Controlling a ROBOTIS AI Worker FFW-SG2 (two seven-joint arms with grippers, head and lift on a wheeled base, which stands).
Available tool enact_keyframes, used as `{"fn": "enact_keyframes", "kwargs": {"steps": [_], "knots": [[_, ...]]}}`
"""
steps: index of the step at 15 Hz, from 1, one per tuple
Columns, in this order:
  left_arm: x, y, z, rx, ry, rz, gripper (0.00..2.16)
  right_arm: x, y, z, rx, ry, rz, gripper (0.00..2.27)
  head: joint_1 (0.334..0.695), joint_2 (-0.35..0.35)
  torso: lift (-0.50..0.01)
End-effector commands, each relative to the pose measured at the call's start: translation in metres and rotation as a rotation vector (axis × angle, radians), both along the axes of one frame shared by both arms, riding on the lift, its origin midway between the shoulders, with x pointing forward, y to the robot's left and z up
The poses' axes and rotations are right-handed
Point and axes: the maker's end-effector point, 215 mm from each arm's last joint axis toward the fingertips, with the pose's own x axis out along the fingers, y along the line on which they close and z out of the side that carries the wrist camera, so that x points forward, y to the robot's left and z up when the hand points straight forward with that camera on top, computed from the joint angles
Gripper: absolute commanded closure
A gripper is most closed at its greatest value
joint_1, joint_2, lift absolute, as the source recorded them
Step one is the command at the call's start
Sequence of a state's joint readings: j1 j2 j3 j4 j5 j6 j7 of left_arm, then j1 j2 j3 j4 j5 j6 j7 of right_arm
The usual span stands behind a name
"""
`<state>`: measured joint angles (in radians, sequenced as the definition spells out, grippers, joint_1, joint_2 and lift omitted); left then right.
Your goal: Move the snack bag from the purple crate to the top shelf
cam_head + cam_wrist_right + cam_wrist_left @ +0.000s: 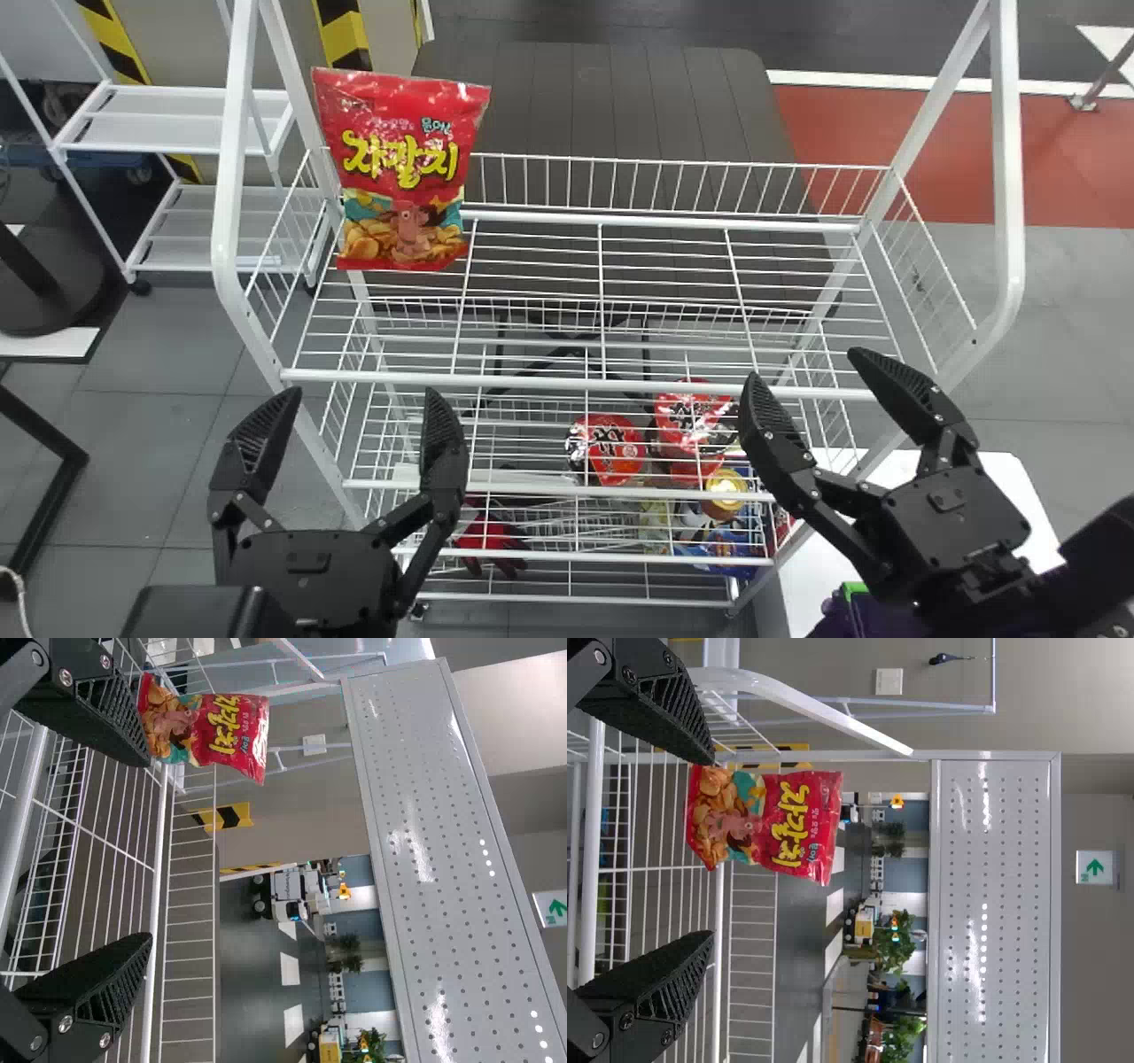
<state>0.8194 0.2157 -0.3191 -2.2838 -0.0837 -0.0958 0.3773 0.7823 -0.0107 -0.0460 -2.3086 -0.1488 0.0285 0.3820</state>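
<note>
The red snack bag (403, 177) stands upright at the back left of the white wire top shelf (602, 292), near its left back post. My left gripper (350, 434) is open in front of the shelf's left part, apart from the bag; in the left wrist view the bag (766, 824) is beyond the open left gripper (709, 850). At the shelf's front right, my right gripper (802, 390) stands open with nothing between its fingers. In the right wrist view the bag (208, 726) is beyond the open right gripper (146, 850). The purple crate (864, 616) shows partly below the right gripper.
White posts rise at the rack's left (235, 177) and right (1008, 177). Lower shelves hold red packages (611, 447) and other goods. A white table (1001, 496) stands at the right, a small white rack (177, 120) at the back left.
</note>
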Motion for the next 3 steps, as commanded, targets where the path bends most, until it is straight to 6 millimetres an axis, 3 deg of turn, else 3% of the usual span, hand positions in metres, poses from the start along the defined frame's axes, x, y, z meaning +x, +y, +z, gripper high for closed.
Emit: {"fn": "enact_keyframes", "kwargs": {"steps": [1, 3], "knots": [[0.0006, 0.0022, -0.0002, -0.001, 0.001, 0.003, 0.14, 0.0004, 0.0002, 0.0010, 0.009, -0.001, -0.007, 0.13, 0.695, -0.032, 0.000], [0.0007, 0.0044, -0.0001, -0.003, 0.000, 0.007, 0.14, 0.0005, -0.0005, 0.0009, 0.008, -0.001, -0.008, 0.13, 0.695, -0.030, 0.000]]}}
